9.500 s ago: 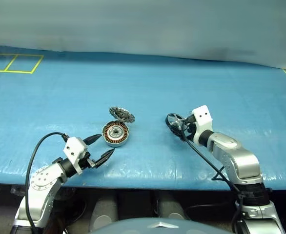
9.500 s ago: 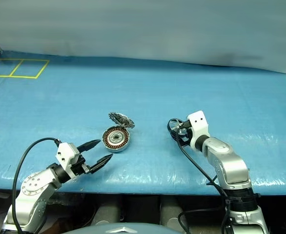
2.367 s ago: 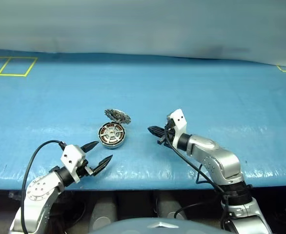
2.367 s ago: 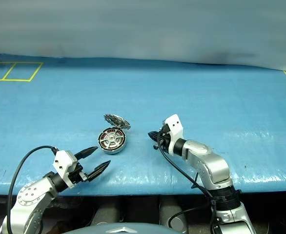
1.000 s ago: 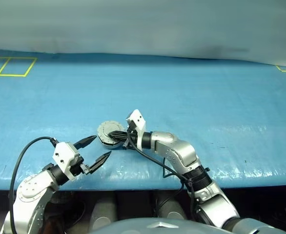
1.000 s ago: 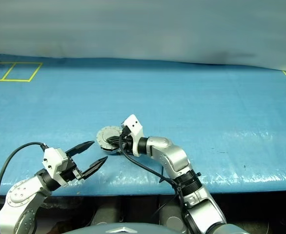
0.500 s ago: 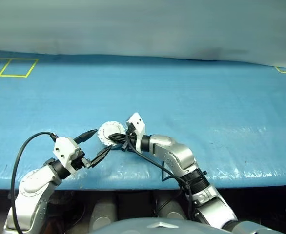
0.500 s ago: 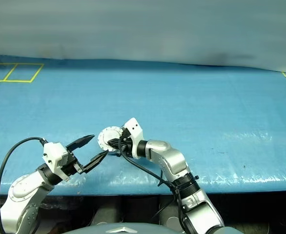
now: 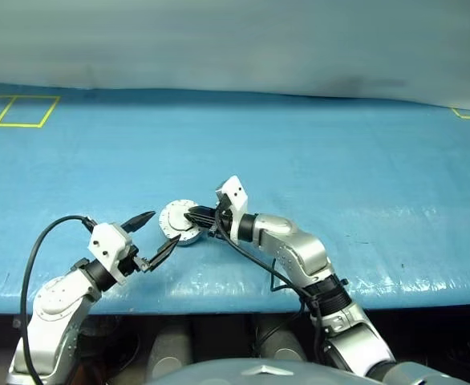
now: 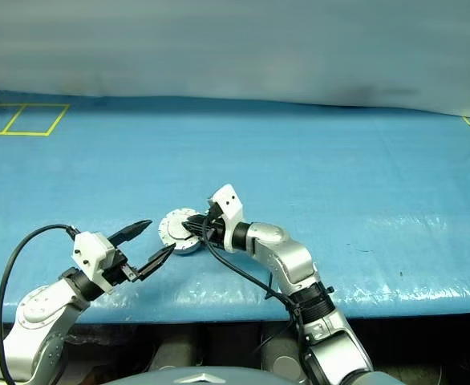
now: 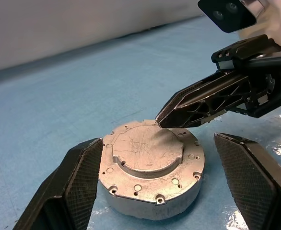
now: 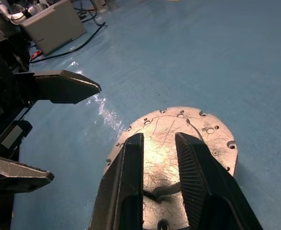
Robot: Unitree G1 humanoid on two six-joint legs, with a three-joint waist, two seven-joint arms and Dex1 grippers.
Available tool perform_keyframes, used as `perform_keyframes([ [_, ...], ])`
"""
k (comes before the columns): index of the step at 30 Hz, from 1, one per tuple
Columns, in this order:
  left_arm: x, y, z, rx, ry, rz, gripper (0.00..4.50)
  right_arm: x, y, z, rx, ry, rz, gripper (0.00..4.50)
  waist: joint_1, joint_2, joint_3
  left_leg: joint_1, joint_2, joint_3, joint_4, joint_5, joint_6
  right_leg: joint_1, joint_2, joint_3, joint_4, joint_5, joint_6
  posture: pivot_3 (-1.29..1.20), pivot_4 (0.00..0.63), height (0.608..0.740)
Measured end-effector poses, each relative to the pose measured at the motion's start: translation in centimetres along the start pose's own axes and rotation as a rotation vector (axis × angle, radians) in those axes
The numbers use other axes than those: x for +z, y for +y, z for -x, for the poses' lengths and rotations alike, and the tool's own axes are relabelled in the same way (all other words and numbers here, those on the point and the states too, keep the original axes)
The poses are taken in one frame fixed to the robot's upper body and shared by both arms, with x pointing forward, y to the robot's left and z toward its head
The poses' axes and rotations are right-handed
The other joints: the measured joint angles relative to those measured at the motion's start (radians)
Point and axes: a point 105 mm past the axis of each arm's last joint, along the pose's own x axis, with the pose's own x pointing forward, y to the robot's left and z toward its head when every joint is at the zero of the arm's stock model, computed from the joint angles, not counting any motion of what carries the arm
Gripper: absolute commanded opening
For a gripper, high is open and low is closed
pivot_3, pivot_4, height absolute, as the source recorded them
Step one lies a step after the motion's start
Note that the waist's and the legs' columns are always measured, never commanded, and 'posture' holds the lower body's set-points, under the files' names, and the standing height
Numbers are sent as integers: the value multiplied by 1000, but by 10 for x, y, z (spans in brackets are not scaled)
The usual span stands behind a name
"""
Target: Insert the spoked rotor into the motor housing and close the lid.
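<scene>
The motor housing (image 11: 150, 205) sits on the blue table (image 9: 363, 168) near its front edge. The grey lid (image 11: 147, 151) lies flat on top of it, plain face up, so the spoked rotor is hidden. My right gripper (image 12: 158, 136) reaches in from the right and hovers just over the lid (image 12: 198, 129), open by a narrow gap with nothing between its fingers (image 11: 198, 103). On the housing's left, my left gripper (image 9: 163, 228) is open wide, one finger on each side of the housing's near edge without touching it.
Yellow tape squares (image 9: 18, 110) mark the far left corner of the blue table cover. The table's front edge (image 9: 219, 301) runs just below both arms. A black cable (image 9: 251, 261) hangs from the right wrist.
The lid, open 2.4 s ago, has been down on the housing for the last second. The right gripper's fingers, shut on top of the lid before, have parted slightly. The left gripper stays open.
</scene>
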Motion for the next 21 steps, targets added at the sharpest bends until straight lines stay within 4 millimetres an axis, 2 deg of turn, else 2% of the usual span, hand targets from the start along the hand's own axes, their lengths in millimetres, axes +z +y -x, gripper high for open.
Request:
perform_keyframes([
  [1,-1,-1,1,0,5,4,4039,2,1,-1,3,-3,11,2185,0,0,0,0,0,0,0,0,0,0,0,0,0,0,0,0,150,740],
  [6,-11,-6,8,-16,52,28,4039,1,4,-6,12,-5,45,2185,0,0,0,0,0,0,0,0,0,-1,0,0,0,0,0,0,150,740],
  [14,-13,-7,9,-20,59,34,4039,-7,3,-15,-6,0,127,2185,0,0,0,0,1,0,0,0,0,-1,0,0,0,0,-1,0,150,740],
  [17,-13,-7,9,-20,59,34,4039,-8,0,-15,-24,-2,147,2721,0,0,0,0,0,1,0,0,0,-1,0,0,0,0,-1,0,150,740],
  [21,-13,-7,9,-21,59,34,4039,-8,0,-15,-19,-4,165,4020,0,0,0,0,1,1,0,0,0,-1,0,0,0,0,-1,0,150,740],
])
